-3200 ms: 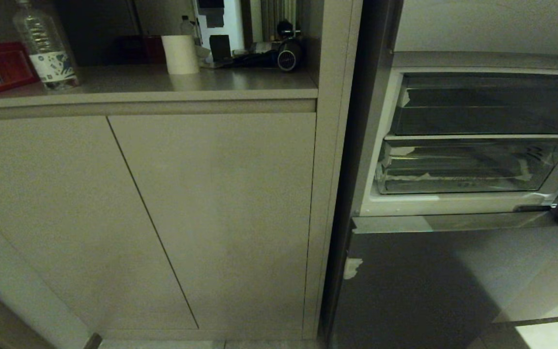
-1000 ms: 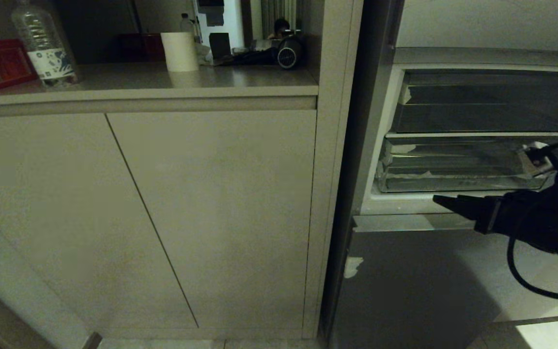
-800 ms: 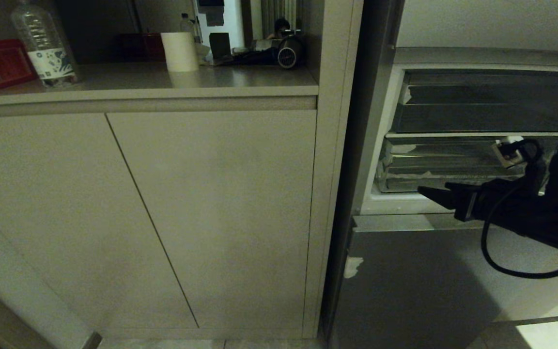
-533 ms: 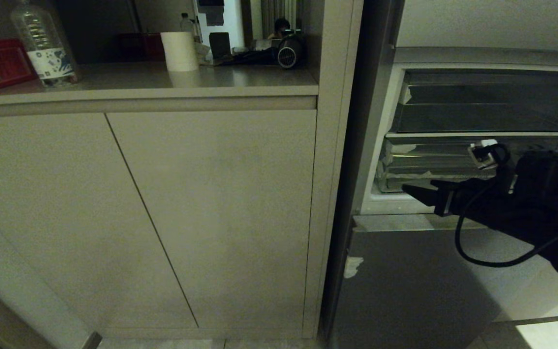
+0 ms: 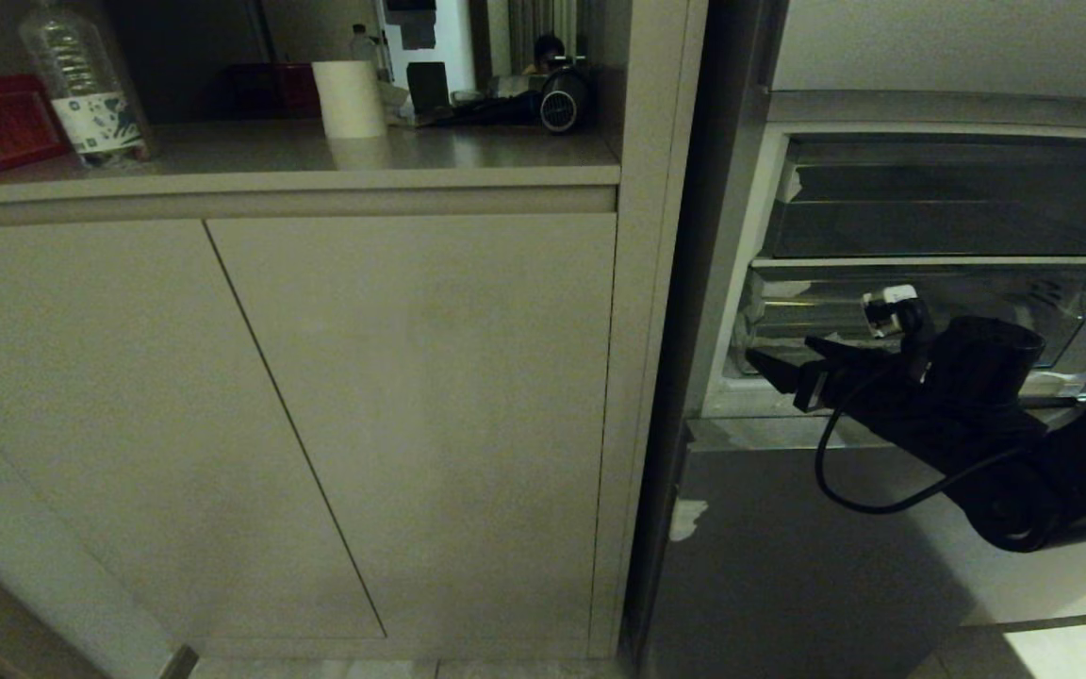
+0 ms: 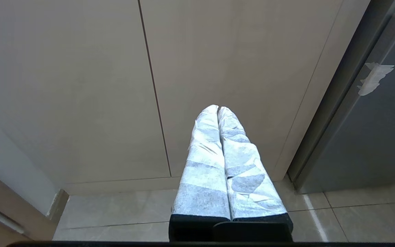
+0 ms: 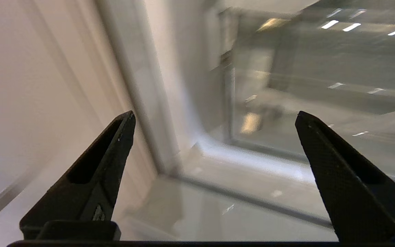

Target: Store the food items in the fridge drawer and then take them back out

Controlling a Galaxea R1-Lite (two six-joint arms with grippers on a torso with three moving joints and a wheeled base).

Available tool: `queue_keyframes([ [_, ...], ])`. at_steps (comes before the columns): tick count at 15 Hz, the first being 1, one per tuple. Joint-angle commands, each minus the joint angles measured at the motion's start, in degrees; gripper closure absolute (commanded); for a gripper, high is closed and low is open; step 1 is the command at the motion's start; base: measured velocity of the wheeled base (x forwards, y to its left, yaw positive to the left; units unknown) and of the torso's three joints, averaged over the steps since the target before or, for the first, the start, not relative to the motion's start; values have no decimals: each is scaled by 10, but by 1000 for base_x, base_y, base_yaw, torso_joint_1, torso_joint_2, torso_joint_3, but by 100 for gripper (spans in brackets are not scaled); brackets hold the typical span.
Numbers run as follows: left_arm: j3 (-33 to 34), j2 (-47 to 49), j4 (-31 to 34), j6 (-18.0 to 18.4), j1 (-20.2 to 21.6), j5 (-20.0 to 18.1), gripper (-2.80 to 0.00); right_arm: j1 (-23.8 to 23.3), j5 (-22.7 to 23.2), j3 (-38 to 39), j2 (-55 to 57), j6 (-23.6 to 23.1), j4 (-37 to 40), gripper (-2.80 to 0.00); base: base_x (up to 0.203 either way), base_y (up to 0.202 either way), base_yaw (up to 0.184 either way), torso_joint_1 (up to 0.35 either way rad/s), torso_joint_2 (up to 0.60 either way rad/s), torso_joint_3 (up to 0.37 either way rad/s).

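Head view: your right pincer sits at the front left corner of the fridge drawer, fingers spread wide, holding nothing. Left pincer hangs clenched and empty by the cabinet door; you see no fruit anywhere.

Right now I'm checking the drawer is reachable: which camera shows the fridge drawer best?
The head view: the fridge drawer shows across its width, the right claw in front. The right wrist view gives a blurred corner; the left wrist view shows none.
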Motion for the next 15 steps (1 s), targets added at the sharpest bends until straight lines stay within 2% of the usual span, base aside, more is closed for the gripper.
queue_keyframes([
  [1, 0, 0, 0, 0, 0, 0, 0, 12, -25, 0, 6, -1, -17, -280, 0, 0, 0, 0, 0, 0],
  [2, 0, 0, 0, 0, 0, 0, 0, 13, -28, 0, 6, -1, -18, -280, 0, 0, 0, 0, 0, 0],
  [3, 0, 0, 0, 0, 0, 0, 0, 17, -59, 1, 6, -1, -22, -280, 0, 0, 0, 0, 0, 0],
  [5, 0, 0, 0, 0, 0, 0, 0, 20, -76, 1, 7, -1, -35, -280, 0, 0, 0, 0, 0, 0],
  [11, 0, 0, 0, 0, 0, 0, 0, 44, -170, -36, 17, 0, -42, -280, 0, 0, 0, 0, 0, 0],
  [15, 0, 0, 0, 0, 0, 0, 0, 45, -176, -60, 34, 1, -39, -280, 0, 0, 0, 0, 0, 0],
])
